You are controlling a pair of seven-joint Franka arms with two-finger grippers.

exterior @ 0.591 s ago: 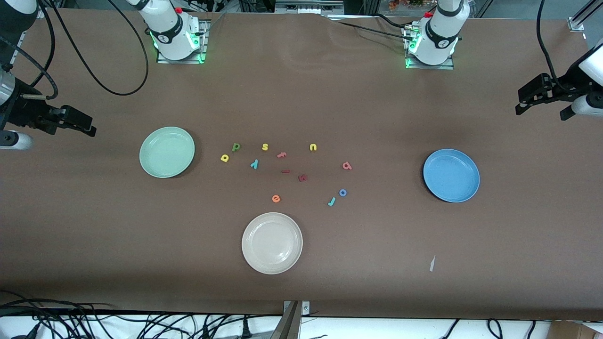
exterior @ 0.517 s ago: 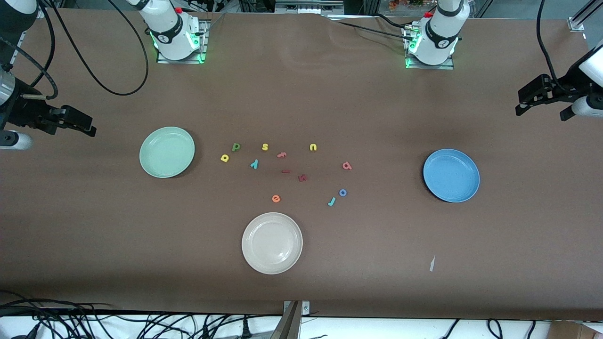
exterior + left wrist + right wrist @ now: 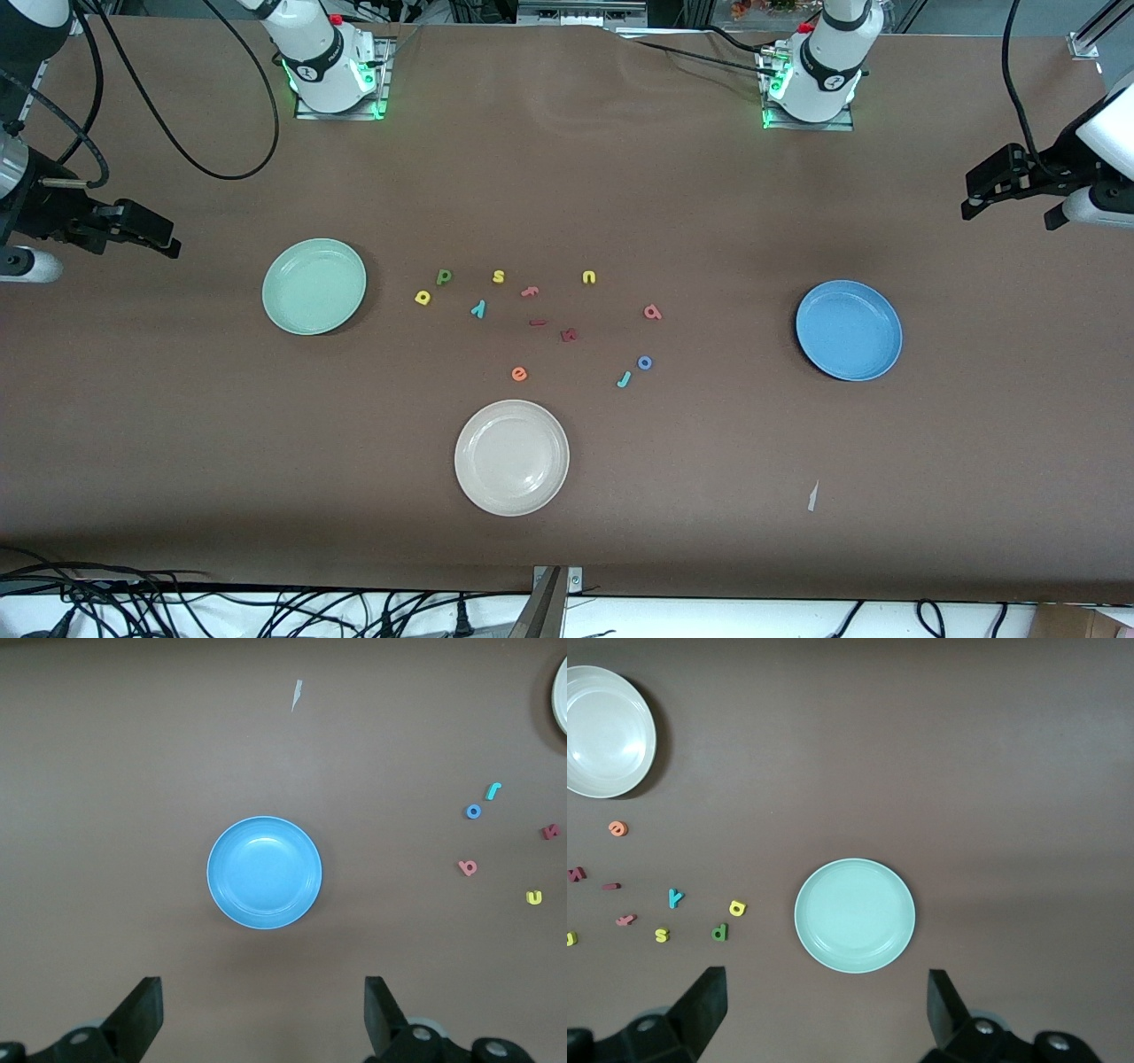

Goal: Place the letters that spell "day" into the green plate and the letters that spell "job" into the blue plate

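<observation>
Hovering wide open and empty, the left gripper (image 3: 974, 190) and right gripper (image 3: 164, 237) are flanking the table (image 3: 567, 532). The tiny pink-red foam "b" (image 3: 652, 311), blue foam ring "o" (image 3: 645, 361) and teal hook-shaped foam "j" (image 3: 624, 379) are lying toward the left arm's end from the round glossy cream-white plate (image 3: 511, 456); the dark green "d" (image 3: 443, 276), yellow "a" (image 3: 423, 297) and light-blue "y" (image 3: 478, 308) toward the right arm's.

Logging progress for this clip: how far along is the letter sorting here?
Nothing is done yet: the green plate and blue plate hold no letters. Nothing is in hand: the left gripper and right gripper hang open over bare table at their own ends. All the letters are left on the table between the plates, among them d, a, y, j, o, b.
</observation>
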